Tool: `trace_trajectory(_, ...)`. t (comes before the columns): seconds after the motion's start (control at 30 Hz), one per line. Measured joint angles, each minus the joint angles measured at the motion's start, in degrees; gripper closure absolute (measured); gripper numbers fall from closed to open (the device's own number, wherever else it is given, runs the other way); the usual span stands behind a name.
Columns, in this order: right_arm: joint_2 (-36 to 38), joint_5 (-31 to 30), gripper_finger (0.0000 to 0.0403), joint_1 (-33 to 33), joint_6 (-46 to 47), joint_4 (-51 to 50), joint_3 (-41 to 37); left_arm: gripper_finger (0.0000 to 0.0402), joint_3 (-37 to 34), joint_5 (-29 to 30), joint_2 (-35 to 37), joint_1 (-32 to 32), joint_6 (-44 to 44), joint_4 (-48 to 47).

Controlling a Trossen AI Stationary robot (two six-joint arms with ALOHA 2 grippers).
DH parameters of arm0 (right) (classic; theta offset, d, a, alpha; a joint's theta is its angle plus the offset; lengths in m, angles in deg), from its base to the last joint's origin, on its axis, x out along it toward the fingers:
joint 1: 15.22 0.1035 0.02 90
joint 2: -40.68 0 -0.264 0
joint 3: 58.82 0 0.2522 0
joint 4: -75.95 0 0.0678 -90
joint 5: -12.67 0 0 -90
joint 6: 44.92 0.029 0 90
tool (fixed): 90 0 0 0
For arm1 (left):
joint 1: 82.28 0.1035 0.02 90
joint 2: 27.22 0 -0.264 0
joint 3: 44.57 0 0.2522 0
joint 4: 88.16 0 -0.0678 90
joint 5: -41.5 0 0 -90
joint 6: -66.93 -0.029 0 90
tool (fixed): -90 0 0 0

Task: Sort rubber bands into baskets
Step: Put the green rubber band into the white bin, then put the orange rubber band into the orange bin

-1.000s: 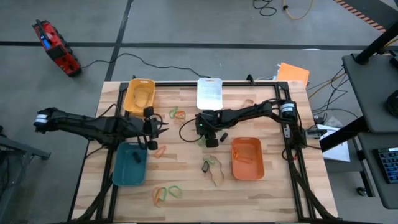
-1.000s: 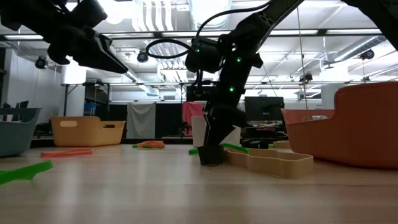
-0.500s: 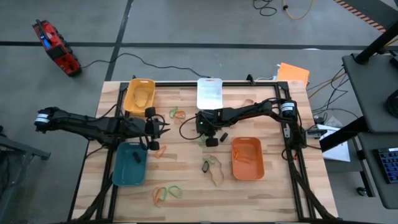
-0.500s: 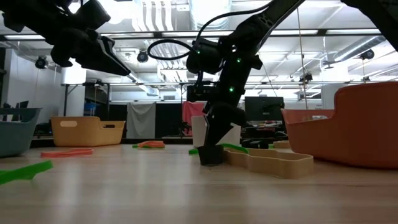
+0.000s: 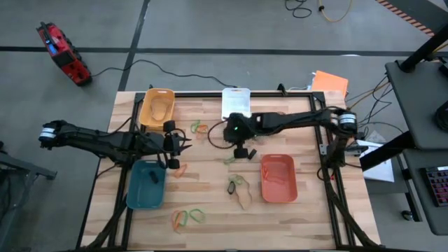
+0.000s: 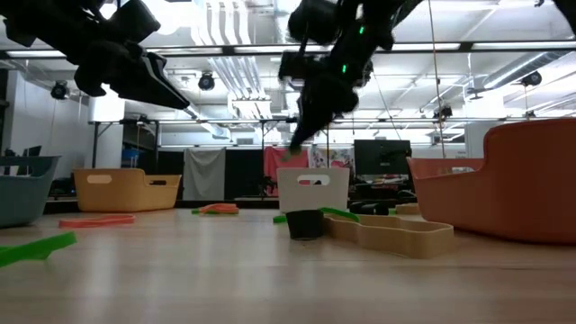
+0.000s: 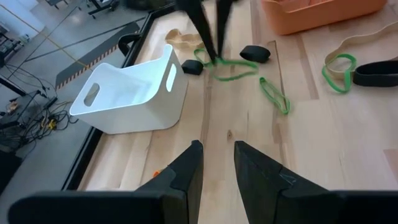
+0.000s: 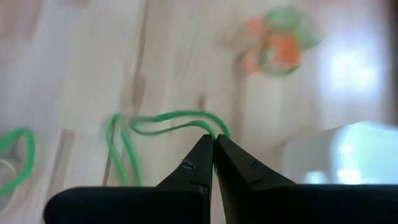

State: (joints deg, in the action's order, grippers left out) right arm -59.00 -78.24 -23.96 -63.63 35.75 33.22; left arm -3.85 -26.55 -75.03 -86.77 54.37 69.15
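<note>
Four baskets stand on the wooden table: yellow (image 5: pixel 157 106), white (image 5: pixel 236 103), teal (image 5: pixel 147 183) and orange (image 5: pixel 278 177). Rubber bands lie scattered between them. My right gripper (image 5: pixel 233 140) hangs above the table's middle, in front of the white basket, shut on a green rubber band (image 8: pixel 168 121). Below it an upright black band (image 6: pixel 306 223) and a tan band (image 6: pixel 396 236) rest on the wood. My left gripper (image 5: pixel 183 143) waits in the air between the yellow and teal baskets, its fingers (image 7: pixel 193 168) slightly apart with nothing between them. My right gripper pinches the green band at one end of its loop (image 8: pixel 216 132) between its two fingertips. The fingers slant down from the table's right. The rest of the loop trails below the fingertips (image 7: pixel 236 65), slack. Whether its lower end still lies on the wood, I cannot tell.
More bands lie near the yellow basket (image 5: pixel 198 127), beside the left gripper (image 5: pixel 180 169), between the teal and orange baskets (image 5: pixel 236 184) and by the near edge (image 5: pixel 187 217). A black frame rail (image 5: pixel 210 94) borders the table.
My right gripper has risen from the table, where its tips stood beside the black band. The green band has come up with its fingertips. The black band stays where it was.
</note>
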Motion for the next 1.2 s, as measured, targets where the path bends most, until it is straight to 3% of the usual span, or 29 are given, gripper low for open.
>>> trace_trajectory(0.17, 4.27, -7.76, 0.0394, -2.51, -0.39, 5.82, 0.09, 0.0326, 0.0, 0.0, 0.0, 0.0, 0.0, 0.36)
trace_trajectory(0.27, 5.24, -9.47, 0.0394, -5.05, -0.33, 9.12, 0.09, 0.0326, 0.0, 0.0, 0.0, 0.0, 0.0, 0.5)
trace_trajectory(0.57, 2.34, -9.83, 0.0394, -15.3, 7.6, 11.75, 0.09, 0.0326, 0.0, 0.01, 0.0, 0.0, 0.61, 0.52)
trace_trajectory(0.77, -0.21, -9.11, 0.0388, -17.92, 10.66, 11.55, 0.09, 0.0326, 0.0, 0.0, 0.0, 0.0, 0.69, 0.51)
trace_trajectory(1.2, -0.35, -9.17, 0.0286, -18.2, 10.79, 11.19, 0.11, 0.0326, 0.0, 0.02, 0.0, 0.0, 2.48, 0.46)
